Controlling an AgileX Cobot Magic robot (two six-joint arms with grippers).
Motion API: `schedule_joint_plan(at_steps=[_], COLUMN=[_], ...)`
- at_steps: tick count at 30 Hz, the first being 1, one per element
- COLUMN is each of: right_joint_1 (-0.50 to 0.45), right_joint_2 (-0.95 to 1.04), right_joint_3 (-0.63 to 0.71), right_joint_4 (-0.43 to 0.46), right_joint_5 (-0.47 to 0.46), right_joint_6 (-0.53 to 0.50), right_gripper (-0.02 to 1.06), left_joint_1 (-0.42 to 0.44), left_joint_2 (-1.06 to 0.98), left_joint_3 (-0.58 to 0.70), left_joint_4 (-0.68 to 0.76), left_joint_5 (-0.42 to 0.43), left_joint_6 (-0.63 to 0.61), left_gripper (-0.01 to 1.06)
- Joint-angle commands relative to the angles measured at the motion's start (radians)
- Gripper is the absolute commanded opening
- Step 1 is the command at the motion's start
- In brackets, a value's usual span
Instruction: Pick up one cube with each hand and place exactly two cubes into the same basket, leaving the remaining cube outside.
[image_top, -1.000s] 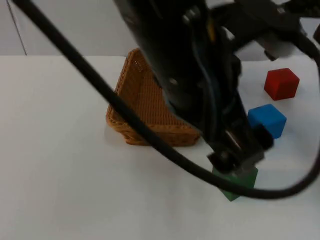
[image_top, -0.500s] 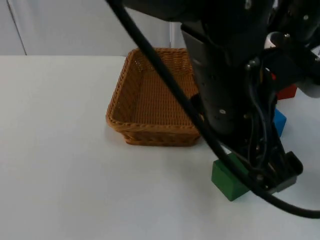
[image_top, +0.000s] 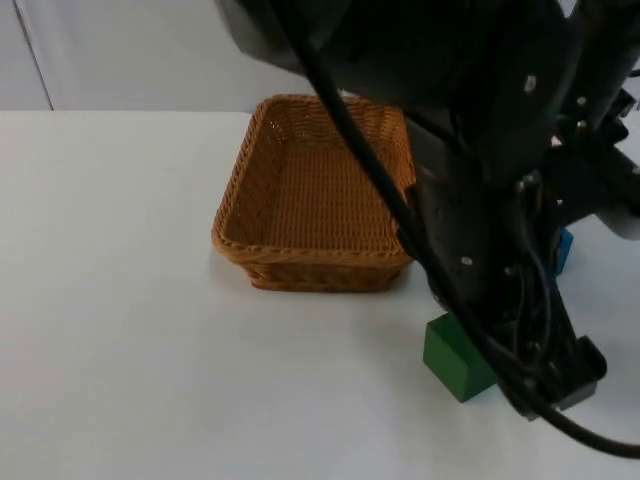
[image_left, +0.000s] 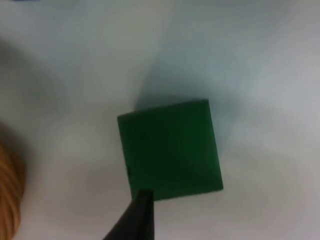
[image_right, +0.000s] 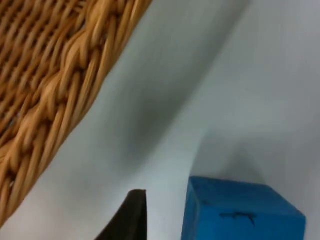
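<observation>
Your left gripper (image_top: 555, 375) hangs low over the green cube (image_top: 455, 357) on the table (image_top: 120, 300), lined up for a grasp; you cannot tell its jaws' spread. Your right gripper (image_right: 131, 220) sits beside the blue cube (image_right: 240, 212), near the basket (image_top: 310, 190), jaws likewise unclear.

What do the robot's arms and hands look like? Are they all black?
Yes. Both arms are chunky and glossy black, with small silver screws and black cables looping over them. The left hand is boxy, and its fingertip narrows to a thin black point.
</observation>
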Motion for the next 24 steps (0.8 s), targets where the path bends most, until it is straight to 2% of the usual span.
schedule_joint_plan(at_steps=[1,4,24], right_joint_1=[0.003,0.003,0.002], right_joint_2=[0.005,0.014,0.091], right_joint_3=[-0.007,-0.007,-0.007], right_joint_4=[-0.005,-0.005,-0.003], right_joint_5=[-0.023,-0.049,-0.141], right_joint_6=[0.003,0.003,0.007], right_gripper=[1.01,1.01,1.01], left_joint_1=[-0.005,-0.005,-0.002], left_joint_2=[0.009,0.026,0.122], left_joint_3=[-0.007,-0.007,-0.007], left_joint_4=[-0.011,-0.009,0.014], left_joint_5=[-0.025,-0.07,-0.168], left_joint_6=[-0.008,-0.01,-0.066], left_gripper=[1.01,1.01,1.01])
